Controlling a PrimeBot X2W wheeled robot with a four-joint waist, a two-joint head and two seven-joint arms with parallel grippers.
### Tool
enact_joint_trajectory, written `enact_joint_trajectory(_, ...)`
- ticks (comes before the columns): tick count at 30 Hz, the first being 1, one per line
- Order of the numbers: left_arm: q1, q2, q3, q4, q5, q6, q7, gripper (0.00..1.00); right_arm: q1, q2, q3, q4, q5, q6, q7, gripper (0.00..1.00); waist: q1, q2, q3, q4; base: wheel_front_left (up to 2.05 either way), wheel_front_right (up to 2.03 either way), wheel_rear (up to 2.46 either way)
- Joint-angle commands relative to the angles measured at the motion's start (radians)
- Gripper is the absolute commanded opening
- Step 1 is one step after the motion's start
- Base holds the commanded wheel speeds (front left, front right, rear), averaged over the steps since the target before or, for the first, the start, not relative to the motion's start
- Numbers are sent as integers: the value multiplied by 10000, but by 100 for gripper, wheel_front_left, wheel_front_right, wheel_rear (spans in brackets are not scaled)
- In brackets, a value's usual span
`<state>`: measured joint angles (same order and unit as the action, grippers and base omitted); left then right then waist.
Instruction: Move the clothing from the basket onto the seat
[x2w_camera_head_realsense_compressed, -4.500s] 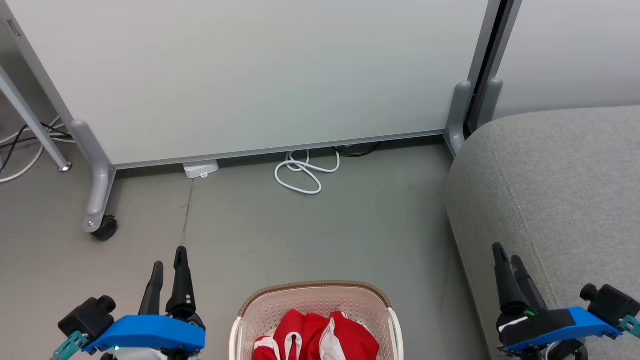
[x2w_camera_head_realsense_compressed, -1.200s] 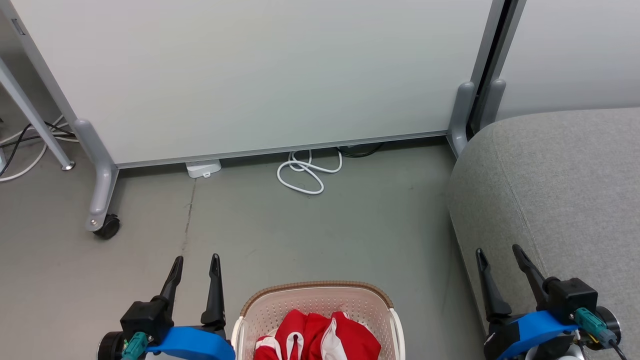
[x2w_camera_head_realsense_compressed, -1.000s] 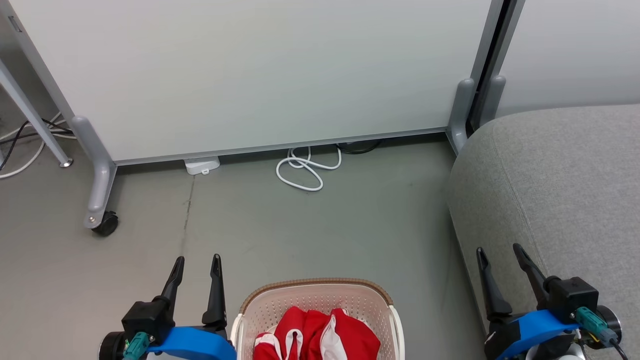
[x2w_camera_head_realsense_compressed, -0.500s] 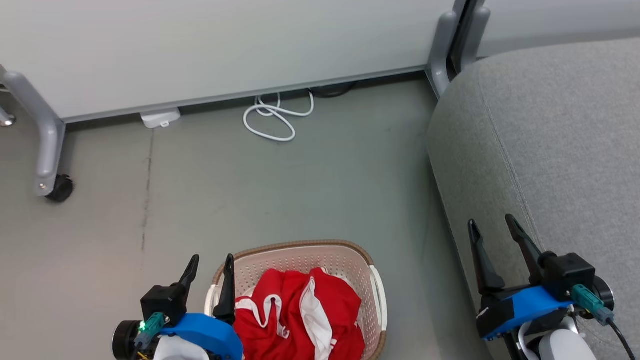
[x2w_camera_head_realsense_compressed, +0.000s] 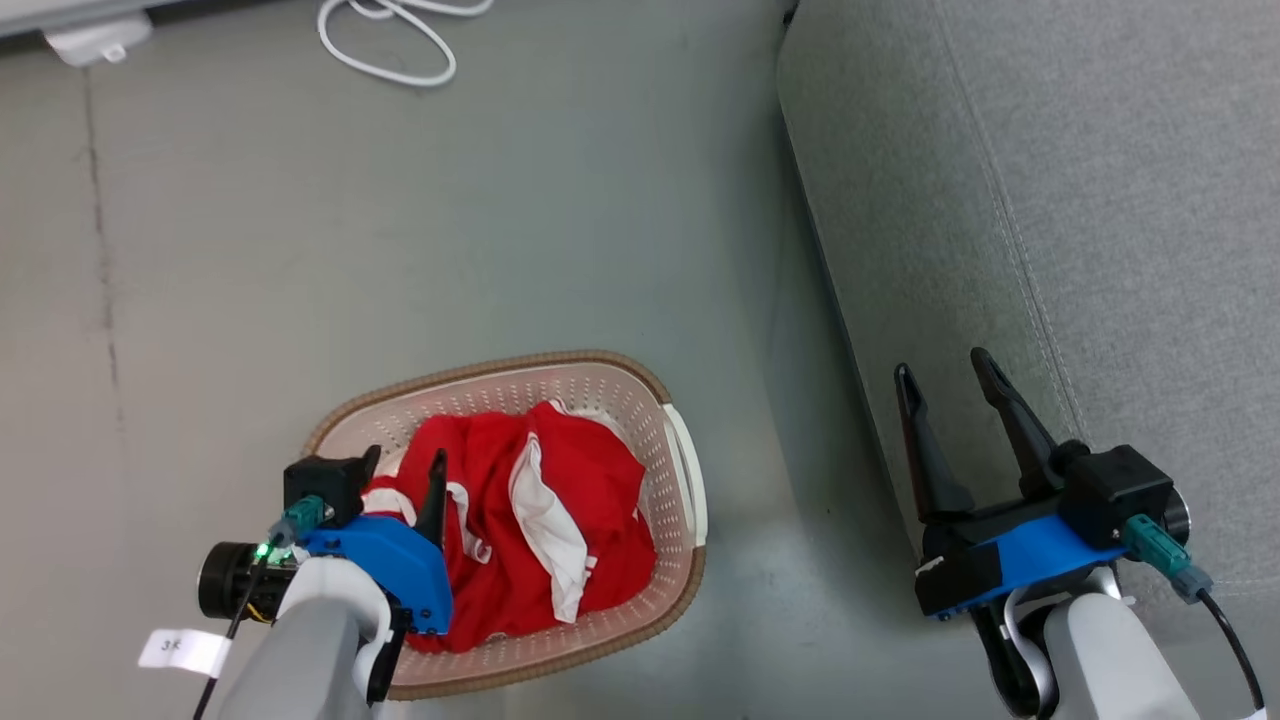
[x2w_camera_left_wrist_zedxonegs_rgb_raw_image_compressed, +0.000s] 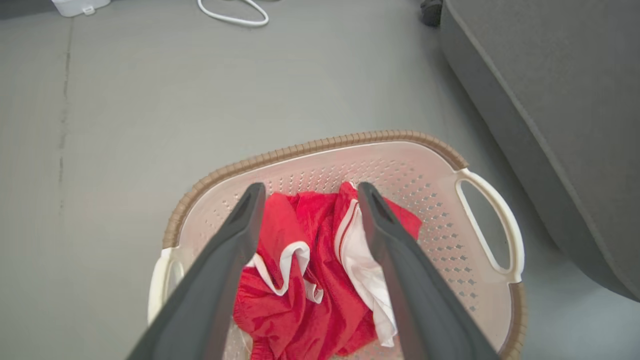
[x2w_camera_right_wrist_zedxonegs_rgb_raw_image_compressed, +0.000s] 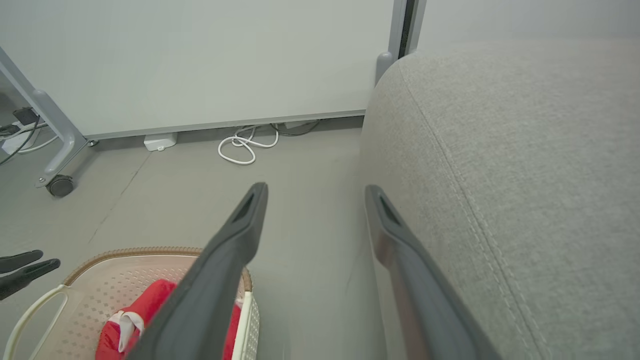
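The cream basket (x2w_camera_head_realsense_compressed: 480, 366) with a brown rim stands on the floor, and the red clothing (x2w_camera_head_realsense_compressed: 570, 500) with white trim lies bunched inside it. My left gripper (x2w_camera_head_realsense_compressed: 405, 458) hangs open above the basket's left part, its fingers pointing over the clothing without touching it. Along those fingers, the left wrist view shows the clothing (x2w_camera_left_wrist_zedxonegs_rgb_raw_image_compressed: 310, 280) inside the basket (x2w_camera_left_wrist_zedxonegs_rgb_raw_image_compressed: 320, 145) below the left gripper (x2w_camera_left_wrist_zedxonegs_rgb_raw_image_compressed: 310, 187). My right gripper (x2w_camera_head_realsense_compressed: 941, 365) is open and empty over the front edge of the grey seat (x2w_camera_head_realsense_compressed: 1100, 200). The right wrist view has the right gripper (x2w_camera_right_wrist_zedxonegs_rgb_raw_image_compressed: 315, 187) between the floor and the seat (x2w_camera_right_wrist_zedxonegs_rgb_raw_image_compressed: 525, 150).
A white cable (x2w_camera_head_realsense_compressed: 385, 45) coils on the grey floor beyond the basket, next to a white box (x2w_camera_head_realsense_compressed: 95, 38). A pale partition panel (x2w_camera_right_wrist_zedxonegs_rgb_raw_image_compressed: 200, 60) on a castor wheel (x2w_camera_right_wrist_zedxonegs_rgb_raw_image_compressed: 60, 186) stands behind. A strip of open floor separates basket and seat.
The head camera has tilted down, so the whole picture has shifted. My left gripper has come from beside the basket's left rim to above the clothing. Both grippers stay open.
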<state>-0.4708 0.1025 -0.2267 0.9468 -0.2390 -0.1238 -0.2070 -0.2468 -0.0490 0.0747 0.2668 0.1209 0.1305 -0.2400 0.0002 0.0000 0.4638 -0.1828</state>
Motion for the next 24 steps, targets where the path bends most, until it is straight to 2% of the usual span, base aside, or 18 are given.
enact_joint_trajectory(1,-362,143,14,189,-74,-25,51,100,-280,-25,80,-93,113,5,-72,100,-2,0,967,-546,0,0,0)
enact_joint_trajectory(9,-1801,486,85,2147,-231,-47,-17,100,-568,-25,508,-267,517,5,-204,100,-2,0,2320,-987,0,0,0)
enact_joint_trajectory(14,-2570,576,8,2839,-251,-50,-8,100,-739,-23,683,-289,802,5,-256,100,-2,0,2941,-1089,0,0,0)
enact_joint_trajectory(24,-3295,875,2,3324,-339,615,539,100,-1049,-26,1009,-590,1269,5,-263,100,-2,0,3711,-1346,0,0,0)
